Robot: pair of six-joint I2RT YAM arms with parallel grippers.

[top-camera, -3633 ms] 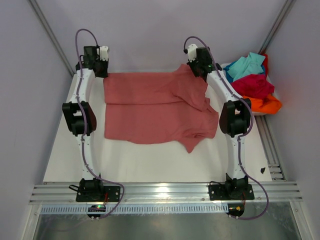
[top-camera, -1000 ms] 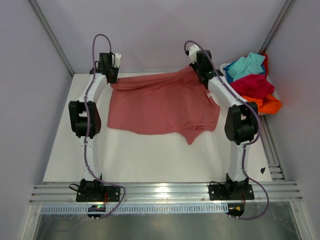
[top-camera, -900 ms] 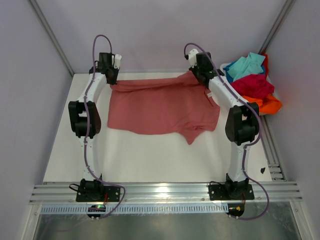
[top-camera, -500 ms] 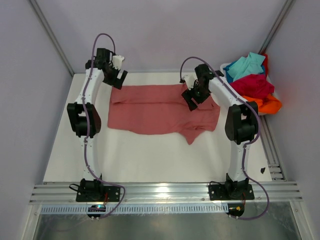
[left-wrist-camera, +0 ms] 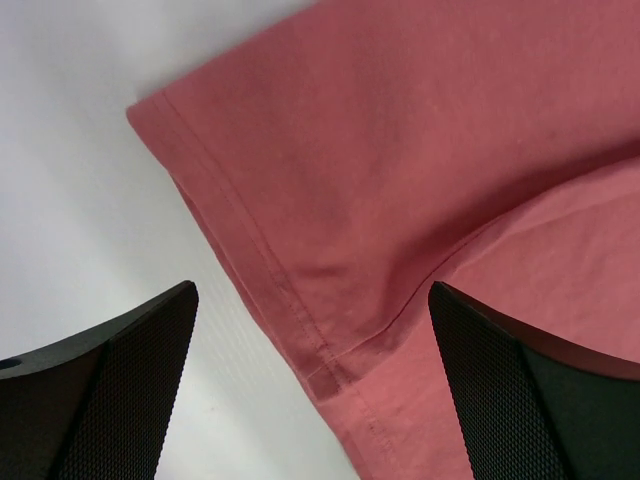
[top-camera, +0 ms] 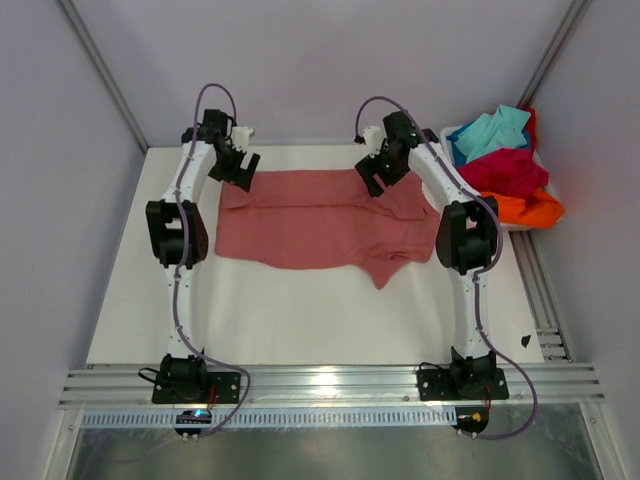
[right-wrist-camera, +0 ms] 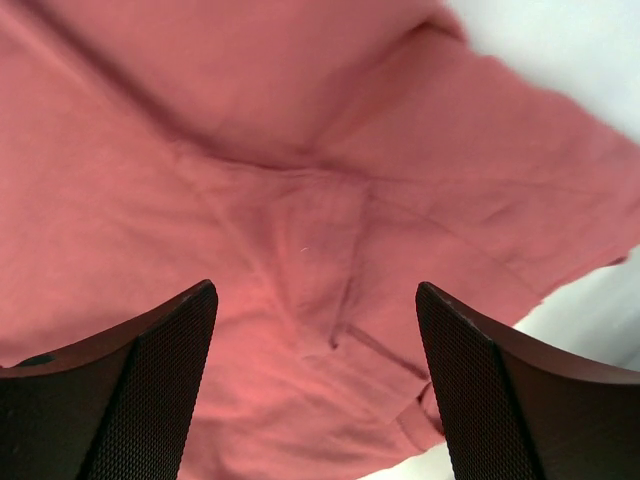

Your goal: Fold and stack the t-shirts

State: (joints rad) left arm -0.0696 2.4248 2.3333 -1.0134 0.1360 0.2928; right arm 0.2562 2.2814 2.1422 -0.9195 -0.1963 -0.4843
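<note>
A salmon-pink t-shirt [top-camera: 320,220] lies folded on the white table [top-camera: 300,310], one sleeve sticking out toward the near right. My left gripper [top-camera: 240,168] hovers open over its far left corner; the left wrist view shows the stitched hem [left-wrist-camera: 300,310] between the wide-apart fingers [left-wrist-camera: 120,380], nothing held. My right gripper [top-camera: 373,175] hangs open above the far right part, with creased pink cloth [right-wrist-camera: 300,170] below its spread fingers [right-wrist-camera: 140,390]. The other t-shirts, turquoise [top-camera: 492,130], crimson [top-camera: 510,170] and orange [top-camera: 530,208], are piled at the far right.
The piled t-shirts sit in a white tub [top-camera: 452,131] at the table's far right edge. An aluminium rail [top-camera: 330,380] runs along the near edge by both arm bases. Walls close in the left, right and back sides.
Both grippers went from shut on the pink t-shirt's far edge to open and let it go. The cloth dropped flat onto the table. Both grippers now hover just above it.
</note>
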